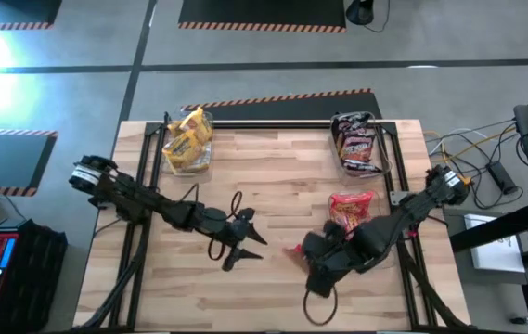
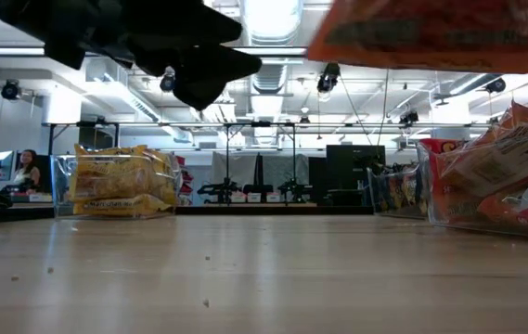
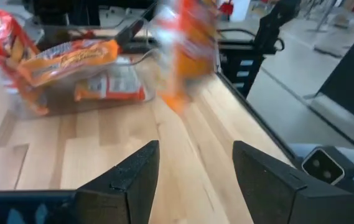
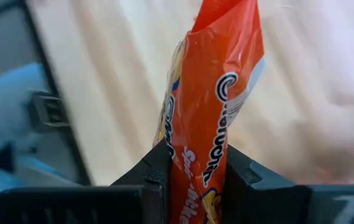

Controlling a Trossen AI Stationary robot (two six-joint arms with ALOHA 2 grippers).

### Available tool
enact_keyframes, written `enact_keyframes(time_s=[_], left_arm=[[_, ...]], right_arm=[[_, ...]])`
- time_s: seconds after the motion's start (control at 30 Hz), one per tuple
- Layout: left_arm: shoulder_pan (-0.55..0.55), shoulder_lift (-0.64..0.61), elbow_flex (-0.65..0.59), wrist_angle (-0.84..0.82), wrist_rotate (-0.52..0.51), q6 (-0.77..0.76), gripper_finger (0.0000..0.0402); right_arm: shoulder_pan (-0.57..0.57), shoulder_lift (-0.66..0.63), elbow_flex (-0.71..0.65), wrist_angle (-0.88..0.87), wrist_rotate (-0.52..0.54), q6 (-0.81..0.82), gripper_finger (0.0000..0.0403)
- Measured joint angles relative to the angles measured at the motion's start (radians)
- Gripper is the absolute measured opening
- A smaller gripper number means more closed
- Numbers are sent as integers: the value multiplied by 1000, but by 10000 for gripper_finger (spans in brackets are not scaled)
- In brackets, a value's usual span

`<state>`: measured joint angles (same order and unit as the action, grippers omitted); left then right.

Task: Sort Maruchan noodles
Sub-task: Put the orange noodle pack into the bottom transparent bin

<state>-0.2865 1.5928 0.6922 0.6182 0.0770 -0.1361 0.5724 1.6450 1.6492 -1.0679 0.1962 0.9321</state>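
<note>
Orange plastic fills the right hand: its fingers clench one red-orange packet, lifted off the tabletop at the near middle. The step in hand looks like carrying this packet to its bin. The left hand hovers near the centre, released and holding nothing. Next, the packet likely goes over the rim of the red bin just beyond, so it must clear that wall before release. Bare wood lies between the arms. Farther back stand the yellow bin and the dark bin by the far edge.
</note>
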Motion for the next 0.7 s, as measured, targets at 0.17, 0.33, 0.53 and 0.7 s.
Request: enact_keyframes(time_s=[0.17, 0.33, 0.53, 0.7], left_arm=[[1, -54, -1, -124, -100, -1, 187], [1, -70, -1, -166, -167, -20, 187], [-1, -58, -1, -165, -171, -28, 187], [-3, -56, -1, -168, -173, -39, 187]], right_arm=[[-17, -61, 68, -214, -71, -16, 72], [-21, -111, 129, -439, -171, -27, 72], [-12, -183, 58, -486, -170, -116, 72], [-12, -201, -70, -499, -189, -232, 72]])
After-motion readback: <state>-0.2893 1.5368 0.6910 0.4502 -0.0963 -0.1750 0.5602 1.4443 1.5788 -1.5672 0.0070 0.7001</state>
